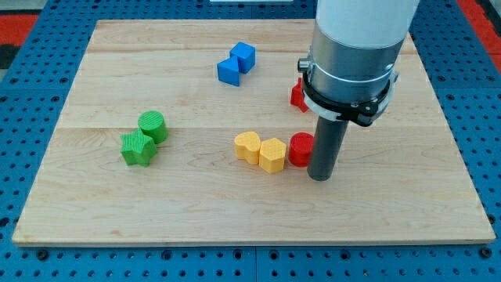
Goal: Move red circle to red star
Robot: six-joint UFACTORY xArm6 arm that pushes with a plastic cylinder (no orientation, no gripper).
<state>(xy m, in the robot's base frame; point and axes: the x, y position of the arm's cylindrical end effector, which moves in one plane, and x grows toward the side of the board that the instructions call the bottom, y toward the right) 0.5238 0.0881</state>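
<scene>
Touching my tip (319, 177), red circle (300, 149) lies at its 10 o'clock; red star (297, 96) at 12, half hidden; no jaws show.

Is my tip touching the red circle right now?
Cannot tell. In the camera view, my tip sits right against the view's right side of the red circle, overlapping its edge, so no gap or contact shows plainly.

On the bench (117, 211), my tip (319, 177) rests at the right side of the red circle (300, 149). The yellow hexagon touches the circle's left side, closing that side. The red star (297, 95) sits above, partly hidden behind the arm, with bare wood between it and the circle. Blue blocks (236, 64) near the view's top and green blocks (144, 138) at the left stand well apart from this path.
</scene>
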